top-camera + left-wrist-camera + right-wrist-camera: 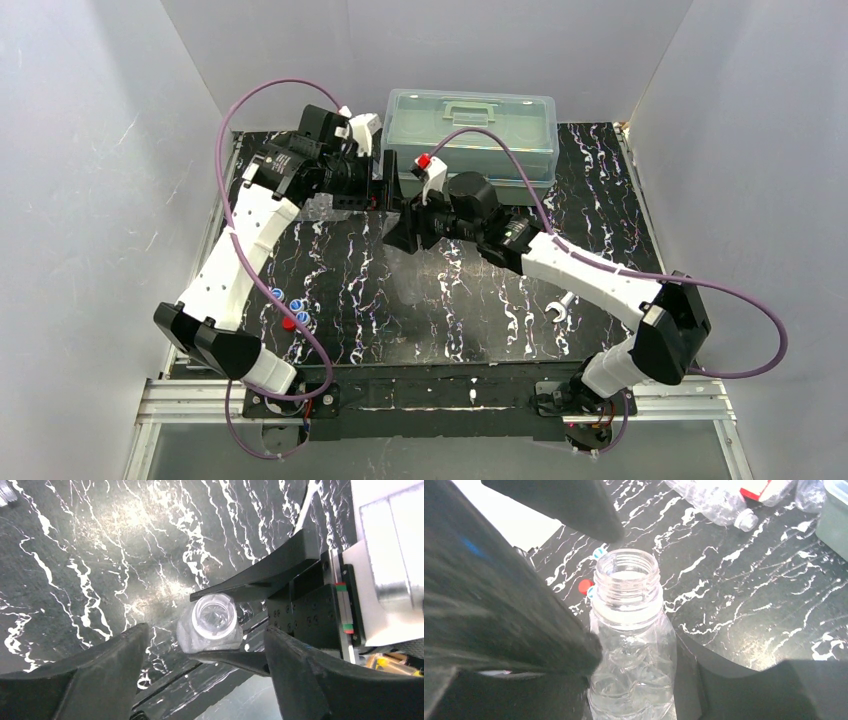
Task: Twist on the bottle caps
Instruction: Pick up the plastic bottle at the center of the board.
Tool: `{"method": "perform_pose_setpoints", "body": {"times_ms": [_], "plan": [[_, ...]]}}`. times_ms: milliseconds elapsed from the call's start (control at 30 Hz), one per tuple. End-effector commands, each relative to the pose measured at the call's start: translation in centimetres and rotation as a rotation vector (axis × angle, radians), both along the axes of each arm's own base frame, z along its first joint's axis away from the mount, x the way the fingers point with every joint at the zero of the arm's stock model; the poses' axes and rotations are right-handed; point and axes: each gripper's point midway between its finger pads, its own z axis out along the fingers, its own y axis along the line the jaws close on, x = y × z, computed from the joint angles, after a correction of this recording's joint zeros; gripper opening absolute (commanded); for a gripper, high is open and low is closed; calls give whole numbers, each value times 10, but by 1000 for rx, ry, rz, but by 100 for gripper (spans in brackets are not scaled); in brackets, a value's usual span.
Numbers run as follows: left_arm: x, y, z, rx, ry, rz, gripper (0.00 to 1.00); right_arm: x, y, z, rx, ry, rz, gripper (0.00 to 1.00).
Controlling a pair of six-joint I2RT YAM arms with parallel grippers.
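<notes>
Gaping uncapped, its threaded neck bare, the plain bottle [629,630] sits between the fingers of the right gripper [644,672], which press on its clear body from both sides (a full clamp, not a mere touch). Seen from the left wrist, the same bottle points its open mouth straight at the camera, with the right gripper's black fingers [265,572] touching it on either side. The left gripper [206,632] hangs just above that mouth with its jaws parted wide, neither finger touching the bottle. Whether the bottle's base rests on the marbled black table [400,320] I cannot tell. Well apart from it, near the left arm's base, lie the loose caps: a red cap [288,323] beside the blue-and-white caps [298,305]. Another clear bottle [711,500] lies on its side farther off. A translucent lidded box [470,125] stands at the table's far edge, and a silver wrench [560,307] lies near the right arm.
</notes>
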Motion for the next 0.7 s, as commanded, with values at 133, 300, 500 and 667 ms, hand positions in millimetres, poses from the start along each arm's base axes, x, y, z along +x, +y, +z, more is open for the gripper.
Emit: {"method": "perform_pose_setpoints", "body": {"times_ms": [133, 300, 500, 667], "plan": [[24, 30, 59, 24, -251, 198, 98, 35, -31, 25, 93, 43, -174, 13], [-7, 42, 52, -27, -474, 91, 98, 76, -44, 74, 247, 78, -280, 16], [-33, 17, 27, -126, -441, -95, 98, 64, -22, 122, 384, 82, -152, 18], [-36, -2, 26, -203, -416, -182, 98, 43, -5, 138, 430, 69, -51, 18]]}}
